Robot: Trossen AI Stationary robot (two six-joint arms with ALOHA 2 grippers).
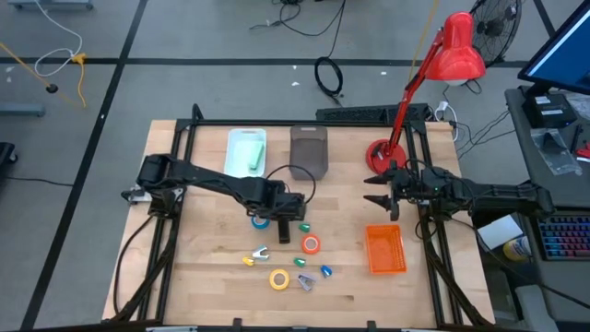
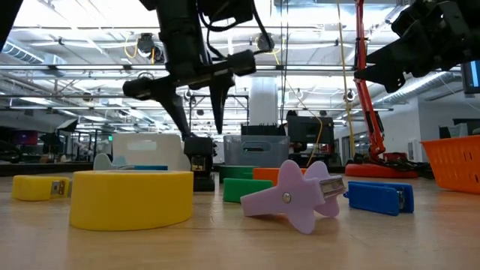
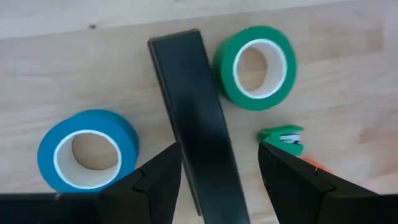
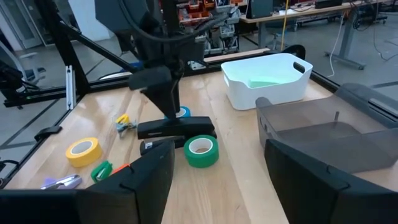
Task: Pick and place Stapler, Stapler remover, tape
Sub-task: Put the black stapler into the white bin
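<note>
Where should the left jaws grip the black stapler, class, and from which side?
Across its narrow width near mid-length, coming straight down from above. The stapler lies flat as a long thin bar between the blue tape and green tape, and the open left gripper already straddles it, so both long sides look free.

**Bins, lamp and clutter around the work area**

On the wooden tabletop (image 1: 212, 277) sit a white bin (image 1: 246, 151), a grey bin (image 1: 309, 150), an orange basket (image 1: 385, 249) and a red desk lamp (image 1: 433, 74). A fan (image 1: 495, 28) stands on the floor beyond.
</note>
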